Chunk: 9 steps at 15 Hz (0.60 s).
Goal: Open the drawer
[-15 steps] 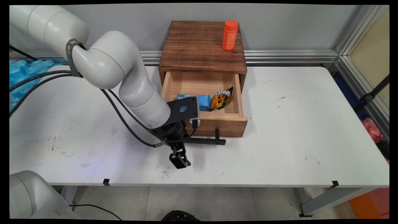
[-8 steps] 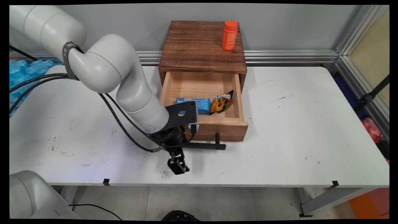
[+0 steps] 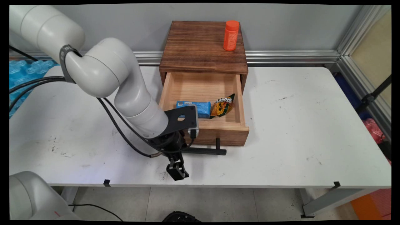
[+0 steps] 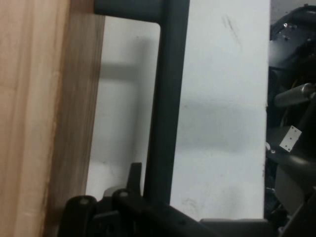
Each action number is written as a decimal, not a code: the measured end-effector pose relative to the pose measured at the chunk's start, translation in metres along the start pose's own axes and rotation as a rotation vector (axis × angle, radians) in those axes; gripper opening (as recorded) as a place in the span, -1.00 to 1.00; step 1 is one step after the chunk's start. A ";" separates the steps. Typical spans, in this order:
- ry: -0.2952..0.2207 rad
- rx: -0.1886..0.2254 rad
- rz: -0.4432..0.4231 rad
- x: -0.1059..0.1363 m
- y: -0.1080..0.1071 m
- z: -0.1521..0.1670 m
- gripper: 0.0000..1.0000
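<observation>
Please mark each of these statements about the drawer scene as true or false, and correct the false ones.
1. The drawer of the wooden cabinet stands open. True.
2. The orange bottle lies inside the drawer. False: it stands upright on top of the cabinet, near its right rear corner.
3. A blue box and a yellow snack packet lie side by side in the drawer. True.
4. The gripper is at the black handle, near its left end. True.
5. The snack packet lies to the left of the blue box in the main view. False: it lies to the right of the box.
</observation>
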 end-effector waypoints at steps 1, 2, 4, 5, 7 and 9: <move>0.000 -0.002 0.000 0.000 0.001 0.000 1.00; -0.001 -0.004 -0.001 0.000 0.002 0.000 1.00; 0.000 -0.008 -0.001 -0.001 0.005 0.000 1.00; 0.000 -0.009 -0.001 -0.001 0.005 0.000 1.00; 0.000 -0.012 -0.001 0.000 0.007 0.000 1.00; 0.001 -0.014 -0.002 0.000 0.008 0.001 1.00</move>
